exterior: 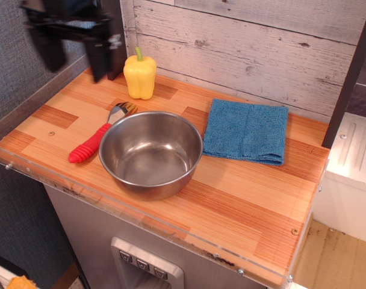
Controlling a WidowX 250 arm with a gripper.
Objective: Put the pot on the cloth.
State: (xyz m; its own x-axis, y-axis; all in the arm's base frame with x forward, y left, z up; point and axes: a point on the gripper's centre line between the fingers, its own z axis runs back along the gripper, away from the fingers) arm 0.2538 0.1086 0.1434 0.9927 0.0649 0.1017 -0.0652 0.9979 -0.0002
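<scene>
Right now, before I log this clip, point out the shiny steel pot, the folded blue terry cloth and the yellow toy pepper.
Shiny round stainless-steel pot (148, 158): observation view, inner bottom.
Folded blue terry cloth (246, 129): observation view, middle of top face.
Yellow toy pepper (139, 76): observation view, front of body.

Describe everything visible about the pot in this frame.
The pot is a round, shiny stainless-steel bowl shape with a rolled rim and no handles. It stands upright and empty on the wooden counter, near the front edge. The blue cloth lies just to its right, close to the rim but not under it. The fork with the red handle lies along its left side. Nothing grips it.
</scene>
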